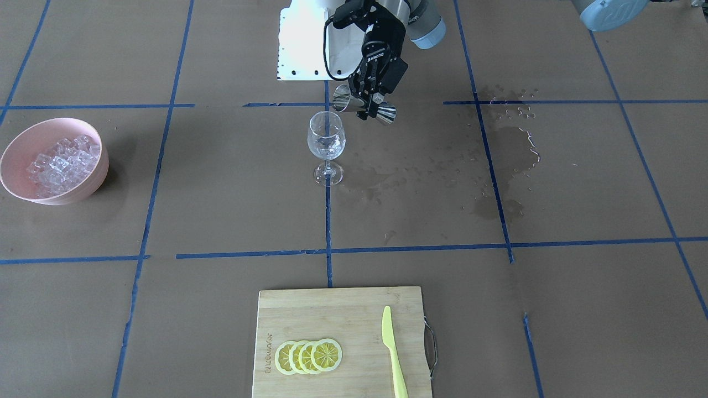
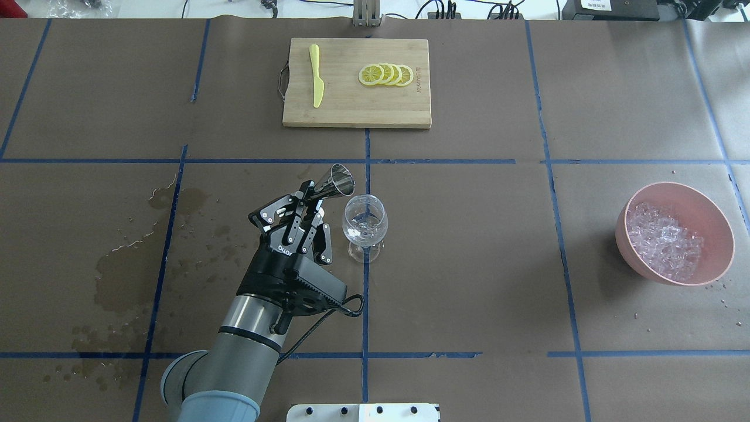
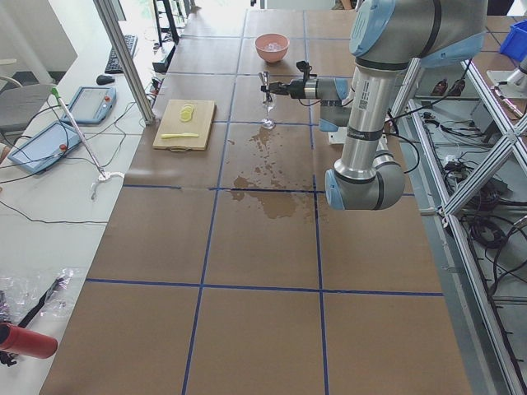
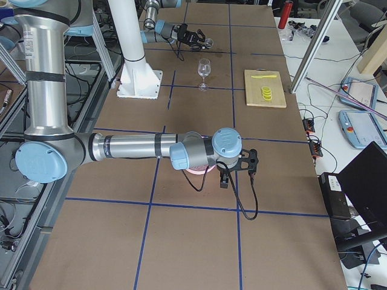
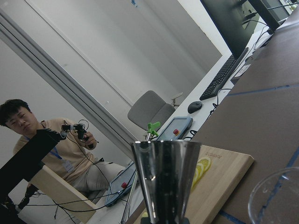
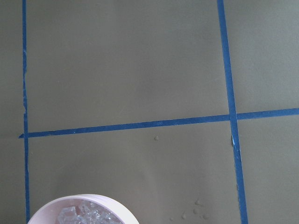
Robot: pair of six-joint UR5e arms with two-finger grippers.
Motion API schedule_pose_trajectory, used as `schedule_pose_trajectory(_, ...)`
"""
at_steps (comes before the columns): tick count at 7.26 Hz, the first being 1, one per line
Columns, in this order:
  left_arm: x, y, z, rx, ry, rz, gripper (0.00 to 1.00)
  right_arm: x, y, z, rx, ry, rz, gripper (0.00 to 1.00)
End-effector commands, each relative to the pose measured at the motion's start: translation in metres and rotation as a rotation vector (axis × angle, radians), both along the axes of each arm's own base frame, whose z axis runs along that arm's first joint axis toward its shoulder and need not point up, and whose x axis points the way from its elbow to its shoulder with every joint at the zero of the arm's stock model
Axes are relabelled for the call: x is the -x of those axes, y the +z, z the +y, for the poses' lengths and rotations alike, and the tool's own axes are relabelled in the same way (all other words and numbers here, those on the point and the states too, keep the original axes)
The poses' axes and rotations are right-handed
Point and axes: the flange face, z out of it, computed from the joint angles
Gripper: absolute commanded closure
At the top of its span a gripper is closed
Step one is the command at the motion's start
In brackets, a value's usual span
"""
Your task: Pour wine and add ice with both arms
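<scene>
Tipping to pour is still under way: the left gripper (image 2: 312,201) pinches a metal jigger (image 2: 338,180) tipped about halfway, its long axis aimed at the wine glass (image 2: 364,225), mouth just beside the rim. A little wine (image 1: 328,148) seems to sit inside, with 0 cubes. The ice (image 2: 665,240) lies in the pink bowl (image 2: 679,185); the right gripper (image 4: 249,166) is near it, and its jaws stand wide open.
</scene>
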Motion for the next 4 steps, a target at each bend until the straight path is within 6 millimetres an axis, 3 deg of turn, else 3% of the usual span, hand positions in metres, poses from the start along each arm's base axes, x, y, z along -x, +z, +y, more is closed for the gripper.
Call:
schedule_pose_trajectory(1, 0.0027, -0.0007, -0.0004, -0.025, -0.032, -0.090, 1.00, 0.0000, 0.0005, 0.0001, 0.002, 0.000, 0.000, 0.00)
schedule_pose_trajectory(4, 0.0058, -0.0034, -0.0006, -0.058, -0.050, -0.199, 1.00, 0.0000, 0.0005, 0.0001, 0.002, 0.000, 0.000, 0.00)
